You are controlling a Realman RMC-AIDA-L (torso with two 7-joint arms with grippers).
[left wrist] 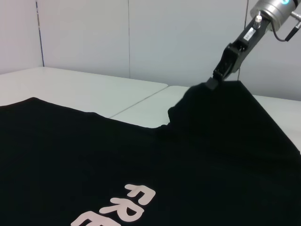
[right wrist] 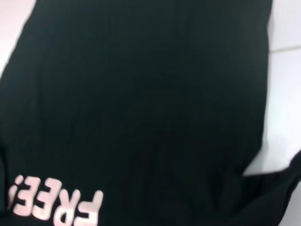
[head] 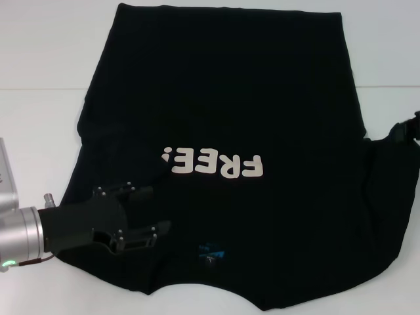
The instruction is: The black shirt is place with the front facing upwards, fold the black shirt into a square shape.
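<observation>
right gripper [left wrist: 212, 83] lifts black shirt [head: 223, 118] sleeve

The head view looks steeply down on the large black cloth T-shirt [head: 223, 131], which fills most of the frame. The left wrist view skims low across it toward a pale wall [left wrist: 141, 37]. The right wrist view hangs close above. All share the white "FREE!" lettering [head: 213, 164].
</observation>
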